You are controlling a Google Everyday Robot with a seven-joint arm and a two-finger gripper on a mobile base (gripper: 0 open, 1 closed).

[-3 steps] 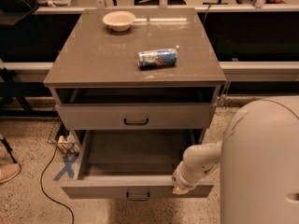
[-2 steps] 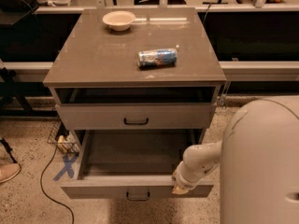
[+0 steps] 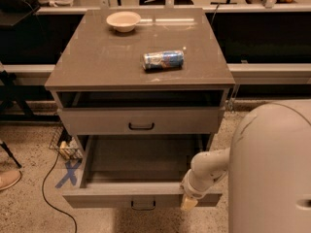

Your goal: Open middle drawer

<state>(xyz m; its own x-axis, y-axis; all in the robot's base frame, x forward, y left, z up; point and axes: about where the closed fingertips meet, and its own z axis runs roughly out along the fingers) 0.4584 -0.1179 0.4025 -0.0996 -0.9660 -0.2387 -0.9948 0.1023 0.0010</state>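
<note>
The middle drawer (image 3: 121, 194) stands pulled far out, and its dark-grey inside (image 3: 141, 157) shows nothing in it. Its small black bar handle (image 3: 143, 206) sits at the lower middle of the flat front. My gripper (image 3: 188, 202) hangs at the end of the white arm (image 3: 206, 168), right against the right end of that drawer's front and well to the right of the handle. The top drawer (image 3: 141, 120) above, with its own black handle (image 3: 141, 126), is out a little. The bottom drawer is hidden under the open one.
On the cabinet top (image 3: 97, 62) lie a cream bowl (image 3: 123, 21) at the back left and a blue-and-white can (image 3: 163, 60) on its side. My white body (image 3: 272, 169) fills the right. A blue tape cross (image 3: 68, 173), a cable and a wire basket (image 3: 65, 147) are on the floor at left.
</note>
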